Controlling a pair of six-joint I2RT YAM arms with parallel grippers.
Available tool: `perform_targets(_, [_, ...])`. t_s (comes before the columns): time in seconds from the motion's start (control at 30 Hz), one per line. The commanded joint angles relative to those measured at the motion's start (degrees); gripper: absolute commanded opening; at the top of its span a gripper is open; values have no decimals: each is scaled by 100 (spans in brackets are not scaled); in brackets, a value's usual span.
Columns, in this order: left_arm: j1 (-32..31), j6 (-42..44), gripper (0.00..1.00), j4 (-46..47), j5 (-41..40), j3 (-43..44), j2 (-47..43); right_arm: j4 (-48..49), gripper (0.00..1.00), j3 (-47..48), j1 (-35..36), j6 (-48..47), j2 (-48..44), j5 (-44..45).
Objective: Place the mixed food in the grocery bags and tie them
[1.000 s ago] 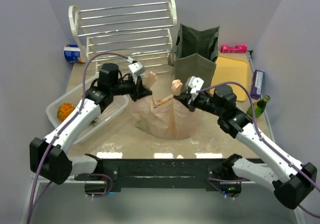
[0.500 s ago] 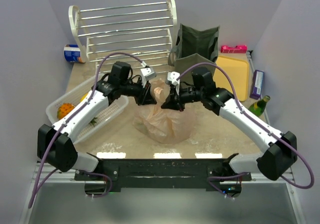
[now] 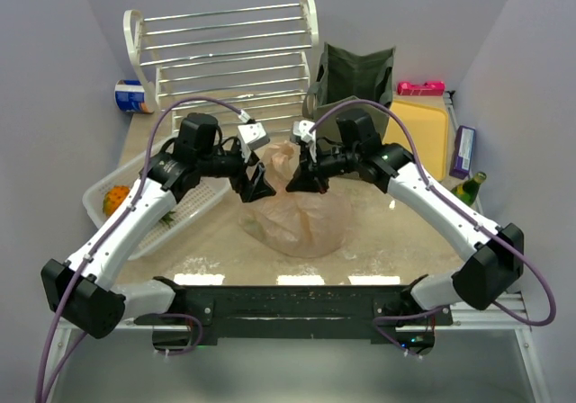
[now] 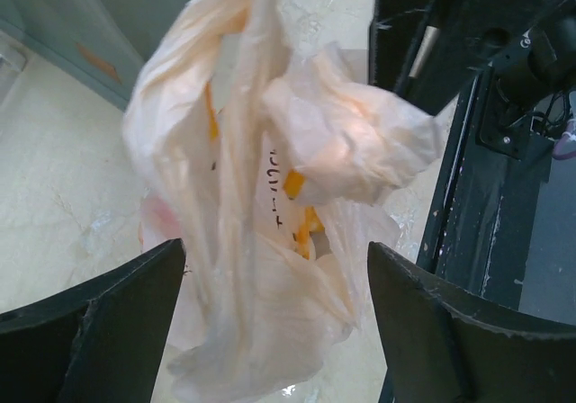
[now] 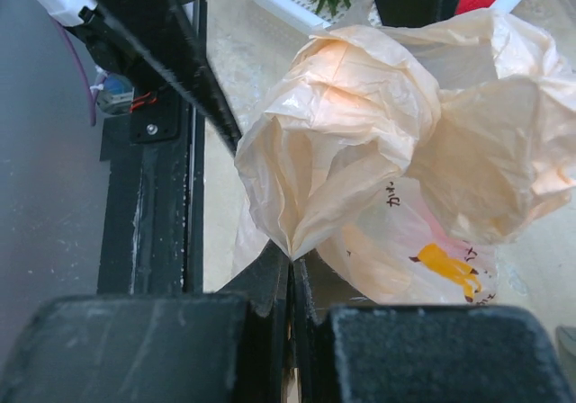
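- At the middle of the table, seen from overhead, the thin translucent peach plastic bag point(image 3: 301, 219) sits slumped, its gathered top raised between your arms.
- The left gripper point(image 3: 256, 185) and right gripper point(image 3: 300, 180) flank that top, close together. The dark olive-green boxy fabric tote point(image 3: 355, 88) stands upright behind them, apart from both.
- An orange fruit point(image 3: 117, 199) lies in the white slatted plastic tray point(image 3: 94, 207), so I judge the packing unfinished. The step in hand looks like tying this bag's handles.
- In the left wrist view, your left gripper's jaws are spread wide. One dark finger point(image 4: 99, 317) shows on each side of a twisted strand of film, and they hold nothing.
- Close them low on that strand, near the bag's mouth, before you pull. A grip high up would probably slide off the loose film.
- Dark characters point(image 4: 273, 174) run down the film here beside orange print. They are too blurred to read.
- In the right wrist view, your right gripper is pinched tight on a fold of the bag, and the bunched handle balloons above its tips.
- Hold that pinch while the left takes its strand, then cross one over the other and draw the knot down gently. Film this thin is likely to tear or slip under a jerk.
- Small dark characters sit above an orange figure point(image 5: 445, 264) on the film. I cannot make out any words or a brand.
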Motion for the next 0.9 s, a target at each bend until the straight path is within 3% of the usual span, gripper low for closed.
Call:
perform_targets(0.0, [-11,179,87,-45,147,312,-30,-480,0,571,-7,-216,239,-126])
perform_targets(0.63, [-169,91,83,210,1044,769,603,-1132,0,1029,-7,-629,643,59])
perform_targets(0.8, [-239,135,74,157,1114,769,735,-1184,0,1029,2,-682,591,59])
perform_targets(0.87, [-257,170,63,166,1149,734,753,-1184,0,1020,2,-691,582,103])
